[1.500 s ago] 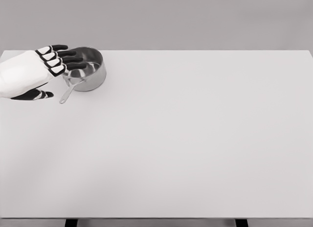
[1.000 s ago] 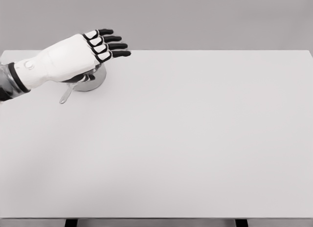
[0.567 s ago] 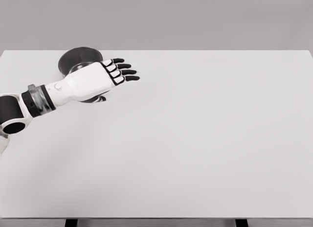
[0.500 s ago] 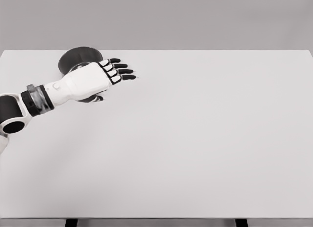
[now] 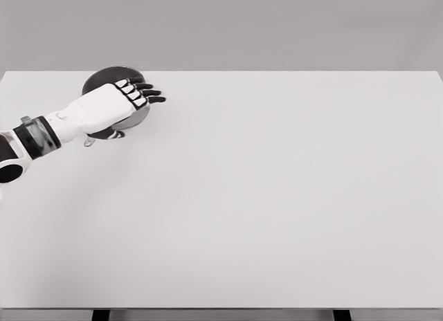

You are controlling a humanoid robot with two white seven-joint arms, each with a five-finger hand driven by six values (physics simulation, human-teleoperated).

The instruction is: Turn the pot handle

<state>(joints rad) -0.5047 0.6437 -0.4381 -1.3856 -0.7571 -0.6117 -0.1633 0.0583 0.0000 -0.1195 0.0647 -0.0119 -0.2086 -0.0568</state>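
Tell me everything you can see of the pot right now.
The pot is shiny metal, round, at the table's far left corner. The left hand lies across it, fingers extended, hiding most of it; only the dark far part, some of the grey near right wall and a sliver of handle at the near left show. Whether the hand touches it cannot be told.

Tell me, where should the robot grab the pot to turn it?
Probably the thin handle, poking out toward the robot beneath the left hand. It's long and slim, so fingers could wrap around it from above, on the near side of the pot.
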